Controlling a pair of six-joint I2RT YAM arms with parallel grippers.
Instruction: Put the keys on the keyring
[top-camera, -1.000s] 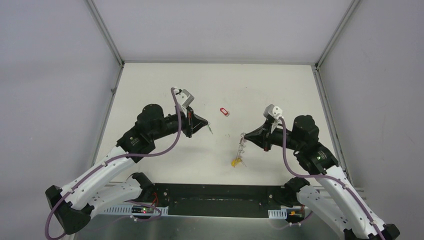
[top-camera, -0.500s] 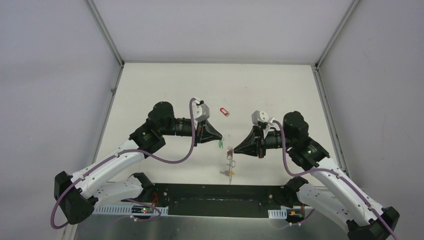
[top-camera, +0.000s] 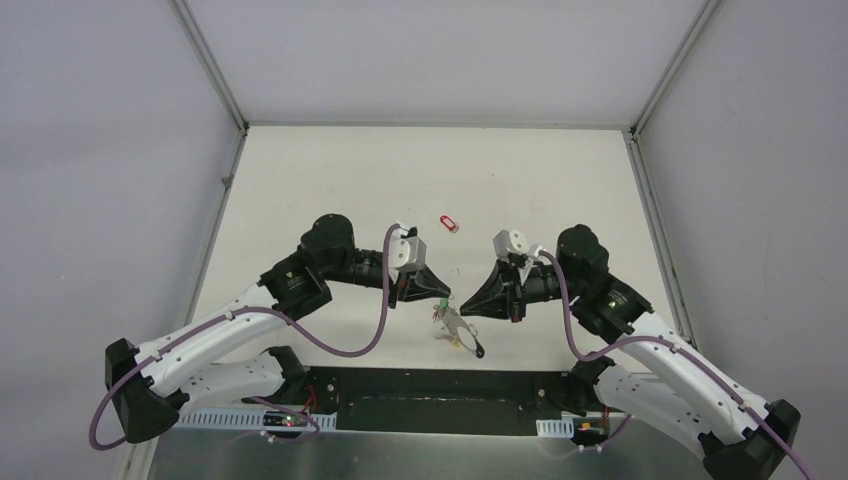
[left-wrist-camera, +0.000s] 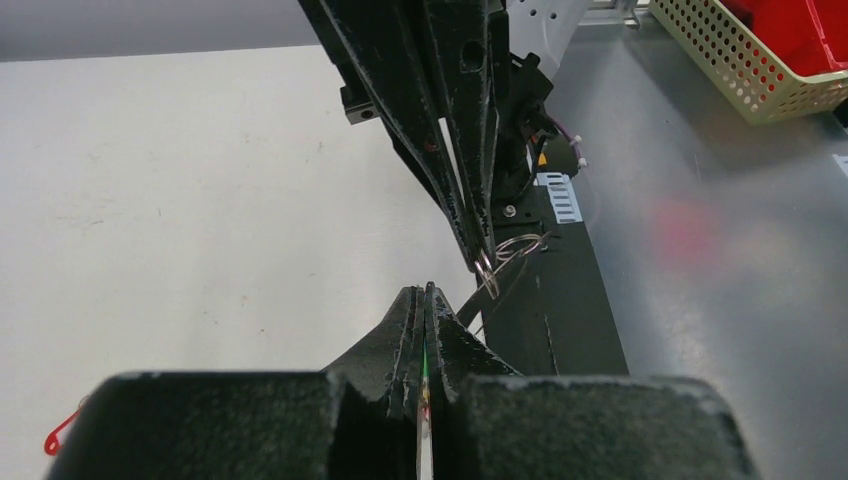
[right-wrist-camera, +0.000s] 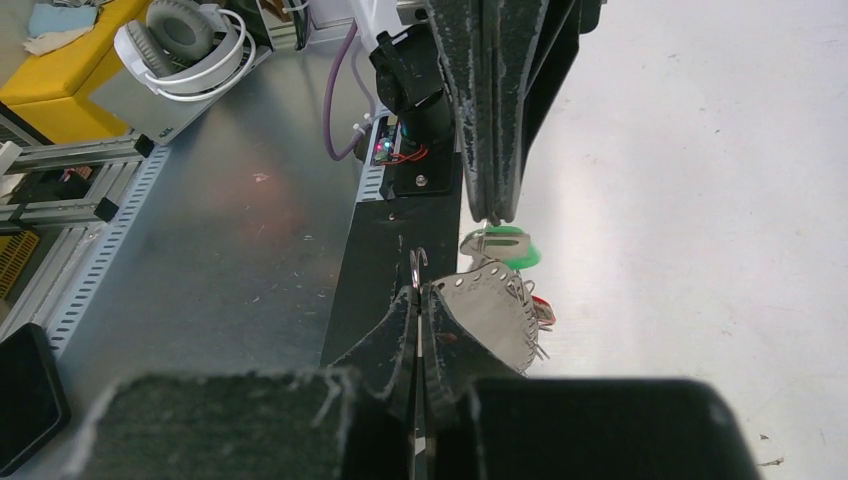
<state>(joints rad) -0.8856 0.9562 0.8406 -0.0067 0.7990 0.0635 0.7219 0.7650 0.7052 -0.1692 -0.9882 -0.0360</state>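
Hanging from the tips of your right gripper (top-camera: 467, 309), the large thin grey metal disc keyring (top-camera: 455, 326) droops toward the white table (top-camera: 330, 170), just in front of the arm bases. That gripper's fingers are pressed together on it. A yellow-tagged key (top-camera: 459, 342) shows low on the disc. Just beside it, your left gripper (top-camera: 441, 297) is clamped on a small silver key with a green oval plastic tag (right-wrist-camera: 503, 246), its tip almost meeting the right one. A red-tagged key (top-camera: 449, 222) lies apart on the table behind them. From above, the disc shows plainly, but you cannot tell whether the green key touches it. Your left wrist view gives only a green sliver between its fingers.
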